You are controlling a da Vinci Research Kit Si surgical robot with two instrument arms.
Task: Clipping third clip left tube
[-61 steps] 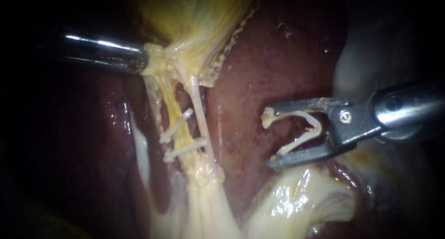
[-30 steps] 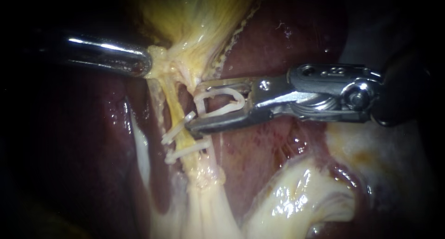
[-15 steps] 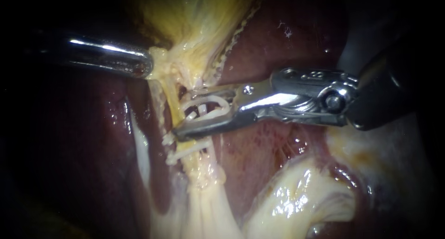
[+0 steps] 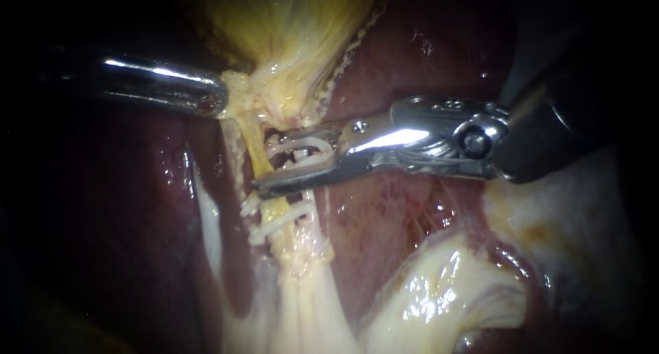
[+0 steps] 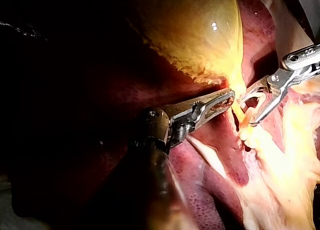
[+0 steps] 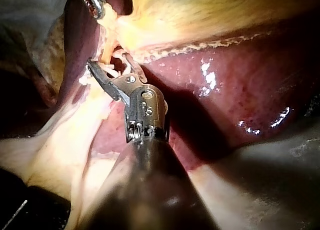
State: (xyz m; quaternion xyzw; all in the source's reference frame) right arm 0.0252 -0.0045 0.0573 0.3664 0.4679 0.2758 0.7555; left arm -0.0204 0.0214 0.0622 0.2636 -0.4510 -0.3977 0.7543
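The left tube [image 4: 252, 148], a yellow strand whose long axis runs away from the neck of the gallbladder [image 5: 200, 34], lies at the mouth of the right tool [image 4: 264, 160], nearly square to its jaws. The jaws stand wide apart and clasp a white clip [image 4: 305, 146] from both sides. The clip's length follows the jaws and its open end points away from the shaft. Whether the tube sits fully inside cannot be told. Just beyond the lower jaw lie two clips [image 4: 274, 220], and a neighbouring tube [image 4: 310, 213] passes between the jaws. Closing here could trap both tubes, or foul the nearest clip. Opposite, the left tool [image 5: 231, 95] is clamped on the gallbladder's neck, and a harder pull might tear it from the liver [image 4: 412, 52].
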